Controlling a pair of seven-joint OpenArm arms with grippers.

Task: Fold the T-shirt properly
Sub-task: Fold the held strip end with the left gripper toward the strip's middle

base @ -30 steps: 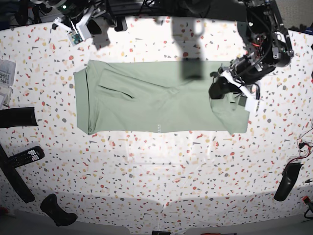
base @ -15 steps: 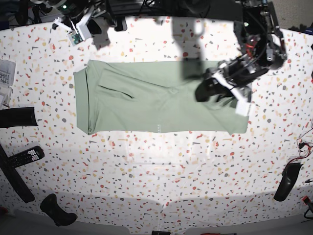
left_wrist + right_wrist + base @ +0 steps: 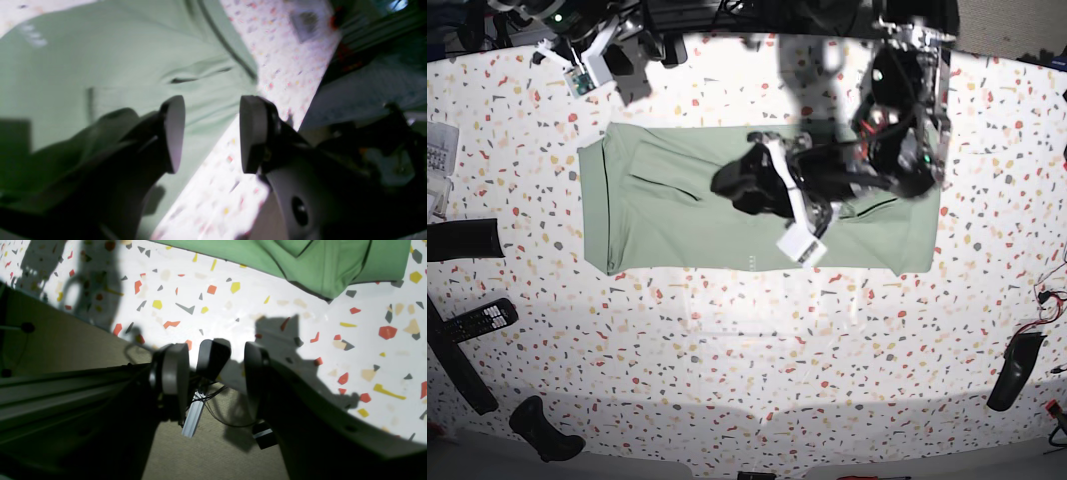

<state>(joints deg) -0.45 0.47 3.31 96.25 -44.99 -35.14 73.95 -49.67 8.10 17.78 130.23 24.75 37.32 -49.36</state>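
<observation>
The T-shirt (image 3: 677, 215) lies lengthwise across the table, left hand (image 3: 210, 133) parted empty above it.

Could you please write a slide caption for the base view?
Left gripper, open and empty, reaches across the flat T-shirt on the terrazzo table.

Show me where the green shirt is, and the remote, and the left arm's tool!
T-shirt (image 3: 667, 225): base view, flat body fabric.
Remote (image 3: 482, 320): base view, its button face.
Left tool (image 3: 211, 133): left wrist view, gap between its open fingertips.
</observation>
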